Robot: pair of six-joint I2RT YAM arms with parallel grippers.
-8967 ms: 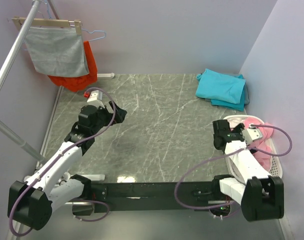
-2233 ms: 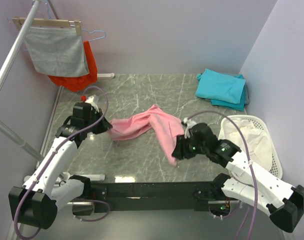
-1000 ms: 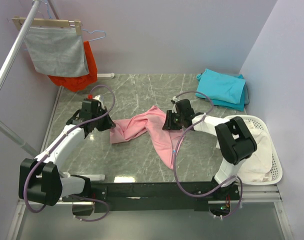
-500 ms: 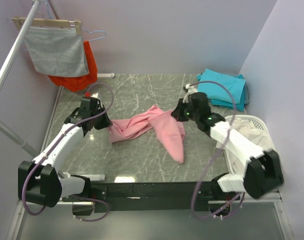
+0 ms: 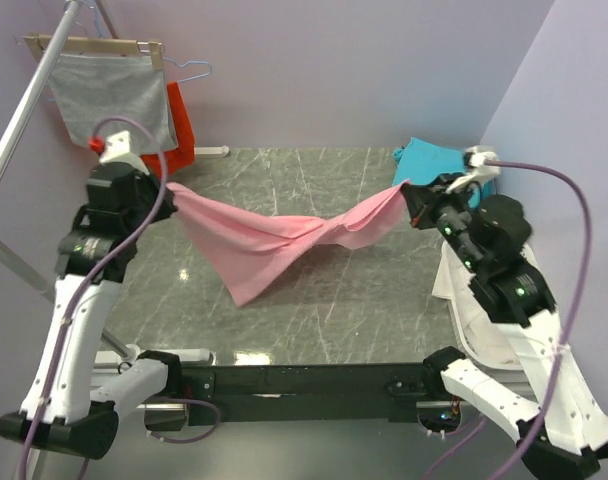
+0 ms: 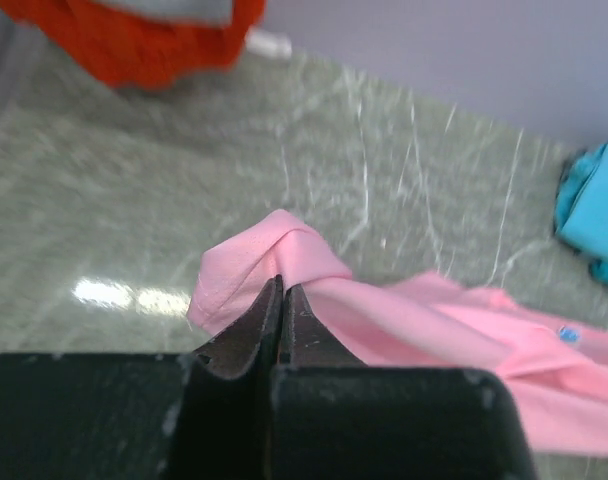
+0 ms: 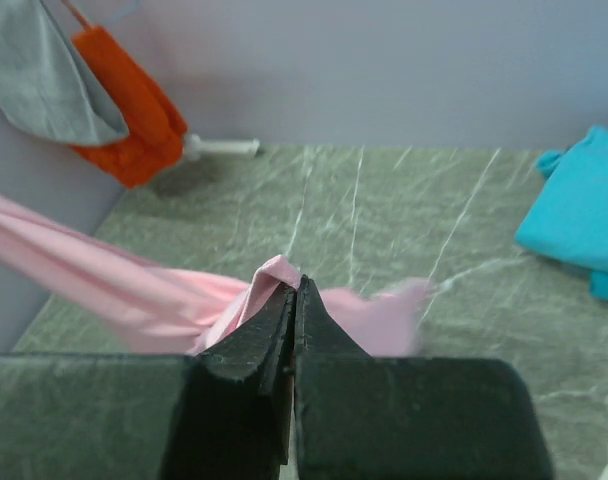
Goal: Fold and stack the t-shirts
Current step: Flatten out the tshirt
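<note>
The pink t-shirt (image 5: 274, 240) hangs stretched in the air between both arms, its middle sagging toward the table. My left gripper (image 5: 167, 190) is shut on its left end (image 6: 274, 255); a small blue mark (image 6: 569, 335) shows on the cloth in the left wrist view. At the far right my right gripper (image 5: 409, 190) is shut on the other end (image 7: 274, 272). Folded teal t-shirts (image 5: 439, 165) lie in the far right corner, partly hidden behind the right arm; the same teal t-shirts (image 7: 584, 215) also show in the right wrist view.
A grey cloth (image 5: 109, 95) on a wooden hanger and an orange-red garment (image 5: 179, 125) hang from a rack at the far left. A white laundry basket (image 5: 469, 325) stands at the right table edge, under the right arm. The marble tabletop (image 5: 314, 300) lies below the shirt.
Both arms have risen and moved apart, lifting the pink t-shirt off the table and pulling it taut. The right gripper closed on the shirt's right end.
</note>
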